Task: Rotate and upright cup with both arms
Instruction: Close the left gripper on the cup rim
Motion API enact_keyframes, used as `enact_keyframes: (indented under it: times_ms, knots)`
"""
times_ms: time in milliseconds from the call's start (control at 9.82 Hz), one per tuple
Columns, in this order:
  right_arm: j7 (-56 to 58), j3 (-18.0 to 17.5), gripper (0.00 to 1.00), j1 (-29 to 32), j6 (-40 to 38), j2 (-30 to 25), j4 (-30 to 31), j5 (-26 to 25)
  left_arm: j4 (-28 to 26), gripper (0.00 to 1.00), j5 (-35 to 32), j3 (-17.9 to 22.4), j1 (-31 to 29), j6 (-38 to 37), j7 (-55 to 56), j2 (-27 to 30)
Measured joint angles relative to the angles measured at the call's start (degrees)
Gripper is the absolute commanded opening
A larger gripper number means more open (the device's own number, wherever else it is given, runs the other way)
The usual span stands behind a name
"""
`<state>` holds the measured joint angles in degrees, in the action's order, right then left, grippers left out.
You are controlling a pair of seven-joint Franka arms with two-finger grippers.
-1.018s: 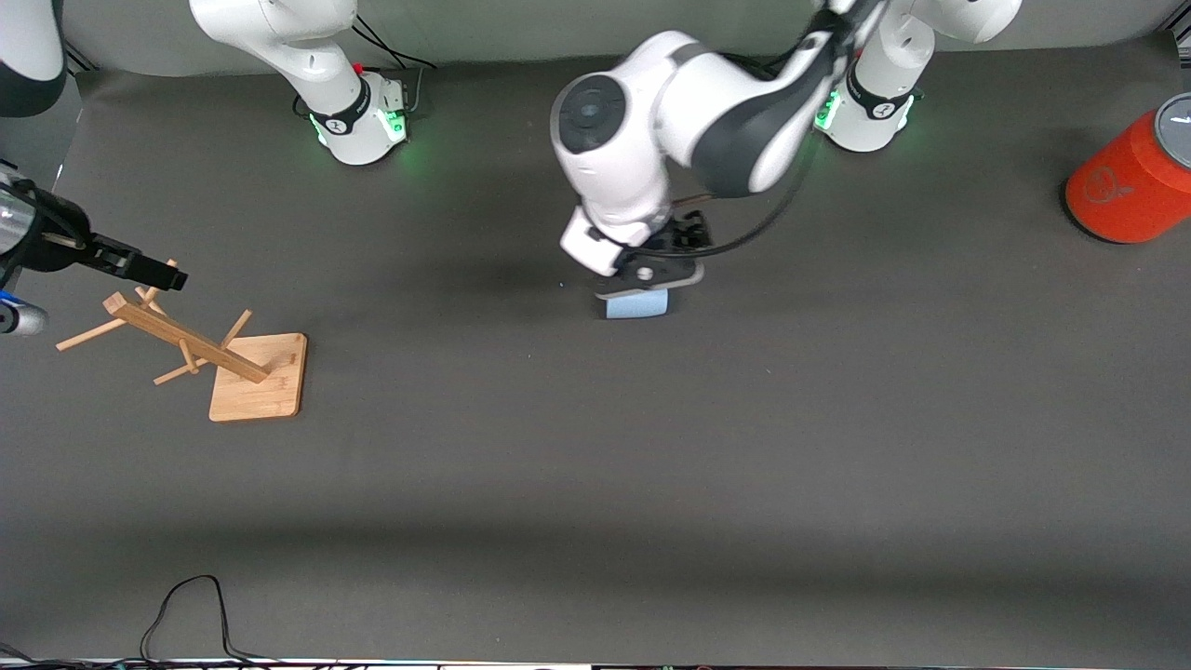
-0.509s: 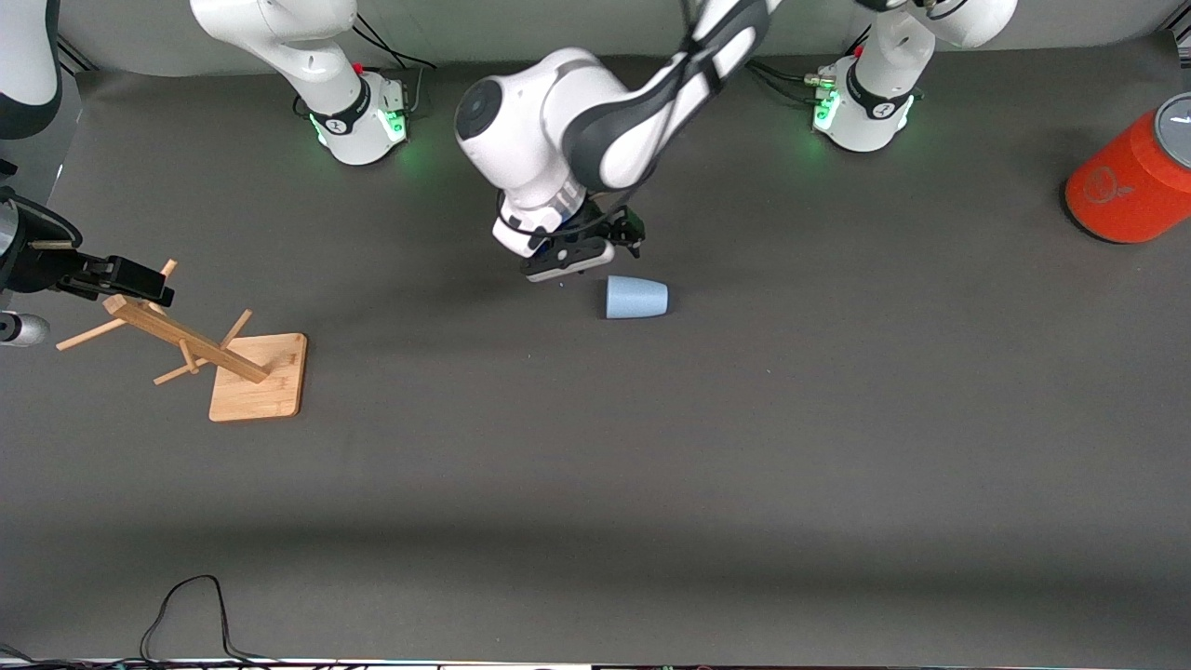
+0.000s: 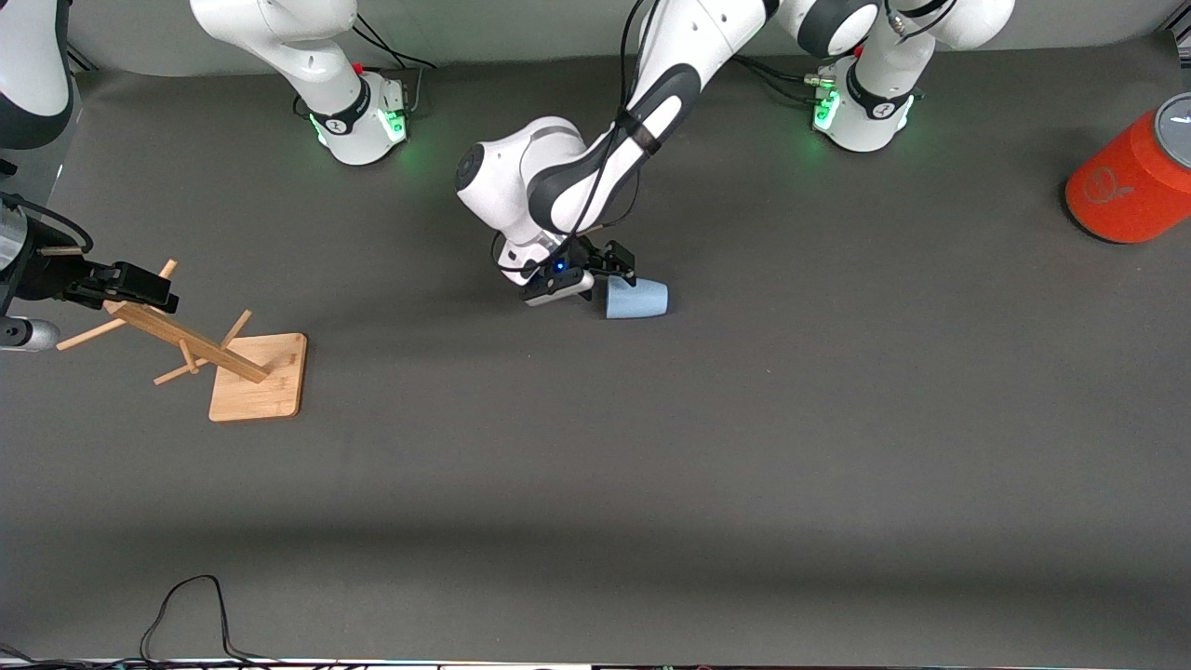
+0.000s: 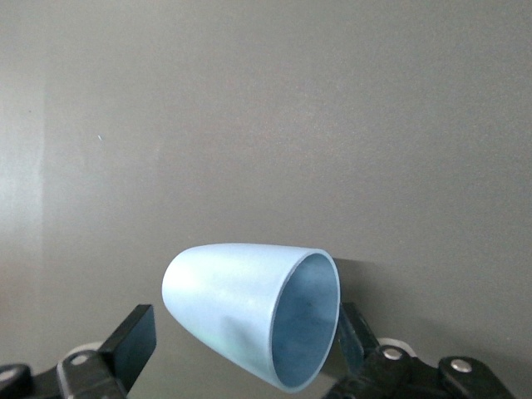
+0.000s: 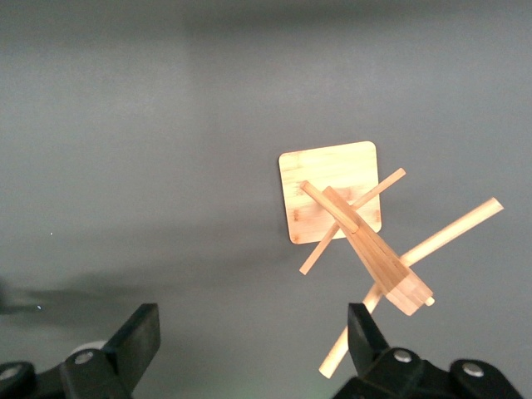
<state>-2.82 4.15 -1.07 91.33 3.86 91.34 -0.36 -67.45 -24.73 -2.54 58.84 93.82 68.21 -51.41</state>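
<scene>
One cup [image 3: 637, 298] lies on its side on the dark counter [image 3: 707, 447], roughly midway between the two arm bases, its wide rim turned toward the right arm's end and its narrower base toward the left arm's end. In the left wrist view the cup [image 4: 249, 312] shows its open mouth, with one black finger [image 4: 133, 341] on either side of it and a gap between each finger and the cup's wall. The left hand [image 3: 603, 279] is low at the rim end of the cup, its fingers spread open around it without pinching it. The right hand [image 3: 140, 284] hangs over the top of a wooden peg rack [image 3: 200, 349] at the right arm's end of the counter; its fingers [image 5: 137, 332] are spread open and hold nothing, and the rack [image 5: 357, 229] stands on its square base below them. An orange-red cylinder [image 3: 1130, 181] with a grey top stands at the left arm's end of the counter, well apart from the cup.
</scene>
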Motion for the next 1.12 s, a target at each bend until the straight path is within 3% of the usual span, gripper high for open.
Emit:
enact_keyframes:
  times_ms: [305,509,814,1018,1120]
  knots:
    - [0.3,-0.2,1.00,0.7,0.0,-0.1,0.1,0.0,-0.1,0.70,-1.5,0.1,0.0,-1.2,0.0,-0.3]
    - [0.3,-0.4,1.00,0.7,0.0,-0.1,0.2,0.0,-0.3,0.64,-1.6,0.1,0.1,-1.4,0.0,-1.9]
    - [0.3,-0.6,1.00,0.7,0.9,-0.1,0.8,0.0,-0.1,0.35,-1.8,0.2,1.0,-3.4,0.0,-2.8]
    - [0.3,-0.7,1.00,0.6,1.8,-0.1,1.0,0.0,0.6,0.00,-1.8,0.5,1.3,-5.4,0.1,-2.7]
    - [0.3,-0.8,1.00,0.6,2.0,-0.1,1.1,0.0,1.1,0.00,-1.9,0.7,1.3,-6.7,0.1,-2.4]
